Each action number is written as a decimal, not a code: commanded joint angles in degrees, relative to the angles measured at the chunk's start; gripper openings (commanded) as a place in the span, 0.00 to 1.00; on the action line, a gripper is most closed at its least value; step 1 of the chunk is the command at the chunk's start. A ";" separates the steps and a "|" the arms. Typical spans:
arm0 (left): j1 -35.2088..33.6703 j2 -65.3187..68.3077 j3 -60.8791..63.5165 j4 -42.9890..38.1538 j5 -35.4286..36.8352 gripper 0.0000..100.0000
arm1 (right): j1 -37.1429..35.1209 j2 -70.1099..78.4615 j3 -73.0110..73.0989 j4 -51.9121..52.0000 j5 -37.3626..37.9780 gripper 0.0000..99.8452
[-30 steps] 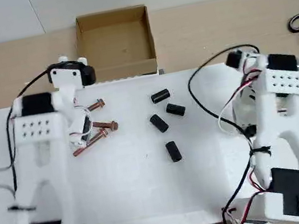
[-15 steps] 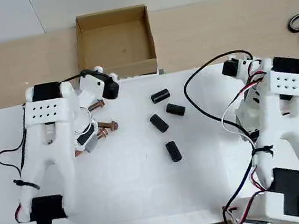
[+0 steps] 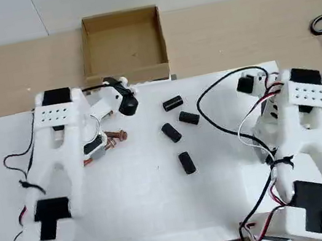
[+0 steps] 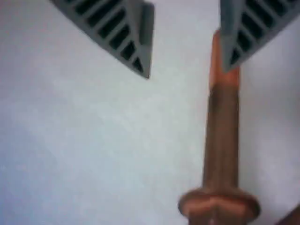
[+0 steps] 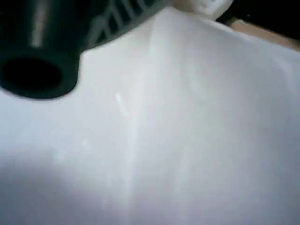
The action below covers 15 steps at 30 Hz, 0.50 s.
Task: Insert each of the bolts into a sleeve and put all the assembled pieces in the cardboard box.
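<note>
left gripper [image 4: 187, 68] released, one finger [image 4: 243, 33] over bolt [image 4: 220, 140] shank. shift sideways till bolt sits between your jaws, then clench mid-shank.

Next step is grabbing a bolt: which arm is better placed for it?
Left. The left gripper, open, is down at a bolt; the right arm is across the mat from it, holding a sleeve.
</note>
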<state>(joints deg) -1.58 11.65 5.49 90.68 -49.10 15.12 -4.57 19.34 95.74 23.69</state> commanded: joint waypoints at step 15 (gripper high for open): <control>1.76 3.43 -2.07 -6.95 -0.18 0.10 | -3.03 -2.68 1.14 -1.71 0.26 0.01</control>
<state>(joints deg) -0.88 15.34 5.49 84.62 -49.10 13.63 -4.57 20.48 94.51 23.69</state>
